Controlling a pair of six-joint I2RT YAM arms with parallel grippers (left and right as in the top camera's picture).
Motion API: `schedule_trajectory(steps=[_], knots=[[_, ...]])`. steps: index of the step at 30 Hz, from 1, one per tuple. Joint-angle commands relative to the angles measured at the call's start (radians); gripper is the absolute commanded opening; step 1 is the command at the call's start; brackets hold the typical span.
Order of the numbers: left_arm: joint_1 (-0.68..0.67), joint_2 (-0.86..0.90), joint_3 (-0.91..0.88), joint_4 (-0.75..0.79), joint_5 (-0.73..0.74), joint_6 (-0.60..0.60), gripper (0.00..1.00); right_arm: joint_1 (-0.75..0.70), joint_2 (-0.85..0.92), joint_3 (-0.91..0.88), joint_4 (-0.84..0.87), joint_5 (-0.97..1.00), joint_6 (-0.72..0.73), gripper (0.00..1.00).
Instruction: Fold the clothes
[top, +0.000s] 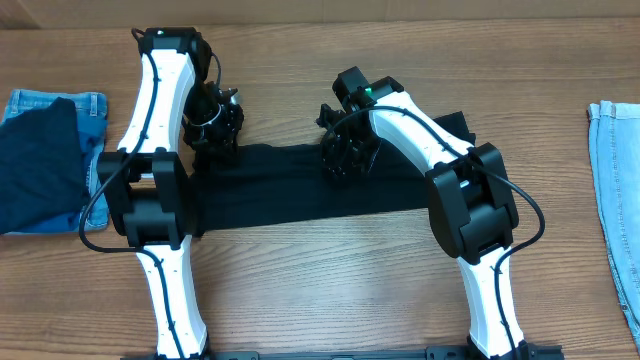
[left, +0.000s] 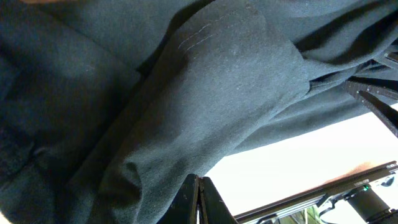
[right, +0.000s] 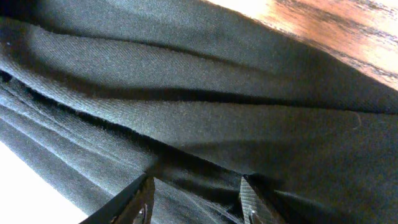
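Note:
A black garment (top: 300, 190) lies spread in a wide strip across the middle of the table. My left gripper (top: 216, 138) is at its far left edge. In the left wrist view its fingers (left: 198, 186) are pressed together at the edge of the cloth (left: 205, 93), which drapes from them. My right gripper (top: 346, 158) is down on the garment's far edge near the middle. In the right wrist view its fingers (right: 198, 193) are apart, with folds of the black cloth (right: 236, 124) between them.
A dark navy garment (top: 40, 170) lies on blue jeans (top: 92, 105) at the left edge of the table. Light blue denim (top: 615, 190) lies at the right edge. Bare wood (top: 330, 280) shows in front of the black garment.

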Motion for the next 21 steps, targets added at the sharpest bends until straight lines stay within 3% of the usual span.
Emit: schedule_trajectory(steps=[1,5,6,10,18,19,21], knots=[[0.021,-0.024,-0.001,0.023,-0.156,-0.073,0.10,0.000,0.058,-0.055,-0.010,0.037,0.005,0.49],[0.054,-0.024,-0.001,0.019,-0.138,-0.086,0.39,-0.001,0.058,-0.055,-0.008,0.037,0.005,0.50],[0.074,-0.024,-0.001,0.015,-0.120,-0.107,0.40,-0.001,0.058,-0.055,-0.007,0.037,0.004,0.50],[0.135,-0.024,-0.002,-0.010,0.036,-0.103,0.40,-0.002,0.058,-0.055,-0.006,0.037,0.000,0.51],[0.095,-0.024,-0.002,-0.021,0.050,-0.077,0.41,-0.015,0.058,-0.055,-0.006,0.037,0.000,0.51],[0.095,-0.024,-0.002,-0.021,0.050,-0.077,0.39,-0.015,0.058,-0.055,-0.007,0.037,0.000,0.51],[0.095,-0.024,-0.002,-0.001,0.042,-0.074,0.20,-0.015,0.058,-0.055,-0.008,0.037,0.001,0.51]])
